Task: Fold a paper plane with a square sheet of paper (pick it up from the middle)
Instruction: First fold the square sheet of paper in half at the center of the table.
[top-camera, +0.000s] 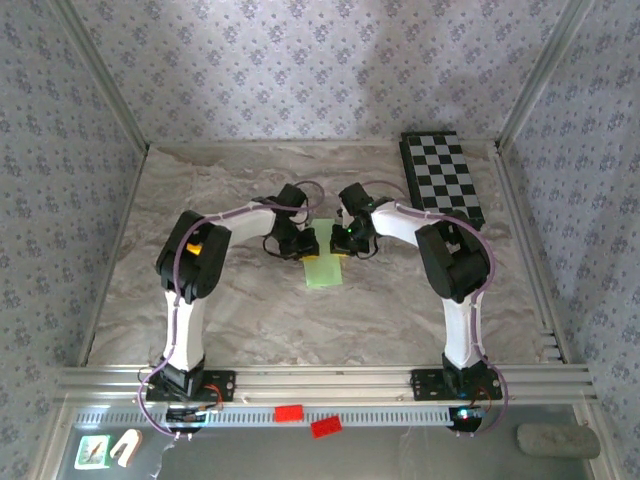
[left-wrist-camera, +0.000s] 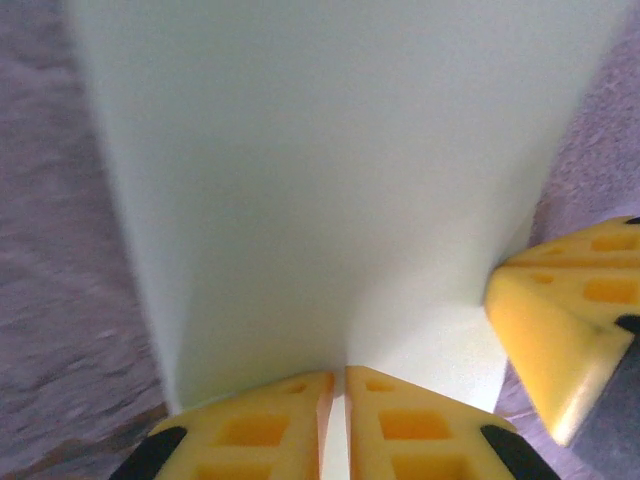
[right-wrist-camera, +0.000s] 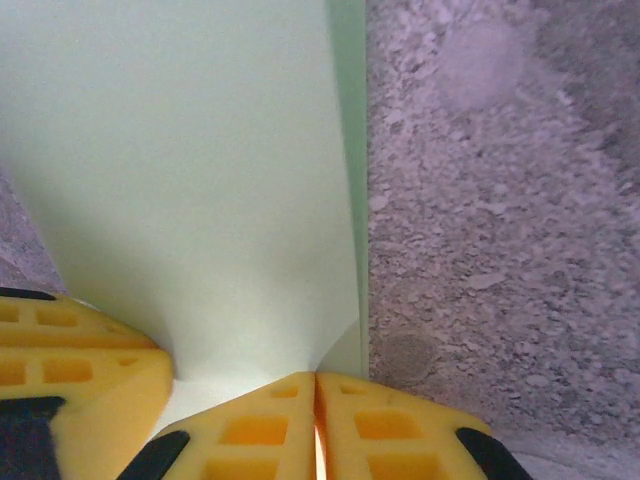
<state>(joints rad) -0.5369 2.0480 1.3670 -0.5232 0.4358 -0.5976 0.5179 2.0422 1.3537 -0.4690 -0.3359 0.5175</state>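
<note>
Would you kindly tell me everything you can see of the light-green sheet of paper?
The sheet of paper is thin, plain, pale green and matte, a narrow oblong from above; a second layer along one edge suggests a fold. The left fingers and right fingers, side by side, are shut about midway along its length, while its near end seems to rest on the marbled table, midway between the arms.
</note>
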